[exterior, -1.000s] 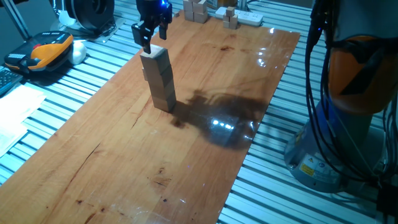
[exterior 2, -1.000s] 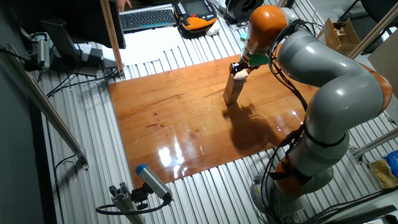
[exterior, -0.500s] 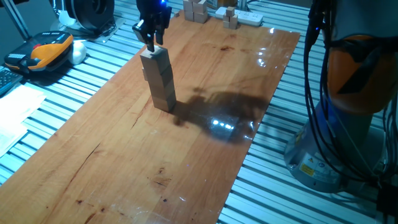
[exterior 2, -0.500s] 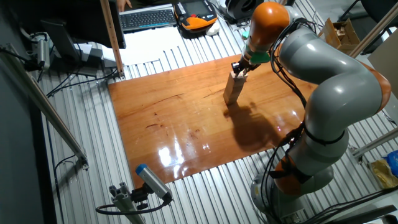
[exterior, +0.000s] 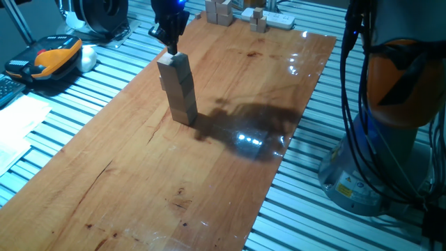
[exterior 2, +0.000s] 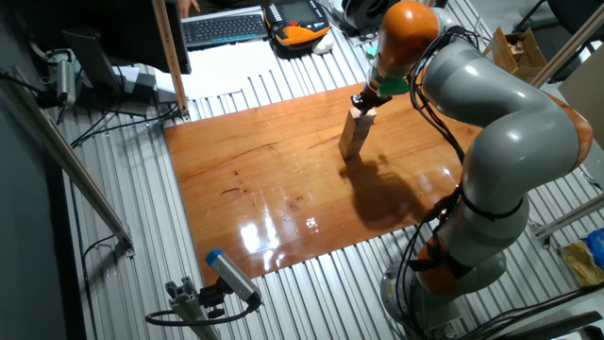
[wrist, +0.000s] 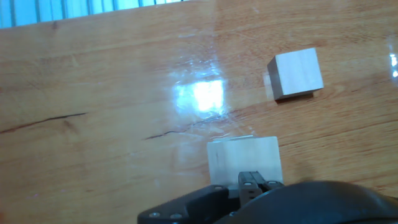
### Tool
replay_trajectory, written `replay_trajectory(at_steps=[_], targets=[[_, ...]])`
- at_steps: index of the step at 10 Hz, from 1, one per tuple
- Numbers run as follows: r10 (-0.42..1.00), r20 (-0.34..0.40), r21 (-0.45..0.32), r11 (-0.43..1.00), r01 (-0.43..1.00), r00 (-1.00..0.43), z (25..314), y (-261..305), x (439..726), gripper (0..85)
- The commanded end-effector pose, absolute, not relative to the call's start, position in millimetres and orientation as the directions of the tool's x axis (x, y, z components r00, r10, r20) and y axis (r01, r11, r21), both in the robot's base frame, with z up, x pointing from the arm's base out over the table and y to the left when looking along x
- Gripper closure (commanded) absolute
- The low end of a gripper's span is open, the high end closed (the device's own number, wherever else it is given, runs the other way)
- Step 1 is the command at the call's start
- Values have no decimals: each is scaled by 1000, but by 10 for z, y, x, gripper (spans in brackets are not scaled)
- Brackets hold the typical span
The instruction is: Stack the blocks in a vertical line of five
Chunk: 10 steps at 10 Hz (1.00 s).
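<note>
A tall stack of several pale wooden blocks (exterior: 178,87) stands on the wooden board (exterior: 230,174), also seen in the other fixed view as the stack (exterior 2: 354,135). One loose block (wrist: 295,73) lies on the board beside the stack; in one fixed view the loose block (exterior: 162,81) peeks out behind it. My gripper (exterior: 170,44) hangs just above the stack's top block (wrist: 244,157). Its fingers (wrist: 251,181) are pressed together with nothing between them. The other fixed view shows the gripper (exterior 2: 365,101) at the stack's top.
A cluster of small wooden blocks (exterior: 220,10) and a white power strip (exterior: 277,20) sit at the board's far end. An orange-and-black handset (exterior: 47,57) lies on the slatted table at left. The arm's base (exterior: 394,111) stands to the right.
The fingers were spread above the top block a second ago and have closed together. The gripper has stayed in place. The stack has not moved.
</note>
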<state>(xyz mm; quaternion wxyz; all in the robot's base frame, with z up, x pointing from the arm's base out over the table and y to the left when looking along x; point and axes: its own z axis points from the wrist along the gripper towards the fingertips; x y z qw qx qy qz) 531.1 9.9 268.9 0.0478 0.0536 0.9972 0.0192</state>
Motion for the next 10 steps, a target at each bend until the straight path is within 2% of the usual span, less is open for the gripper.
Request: replay_trajectory(at_steps=[1,10], targets=[[109,-93,45,993,105,-990,2688,101,5311,850],[136,-110,31,991,134,-985,2703,92,5275,850]])
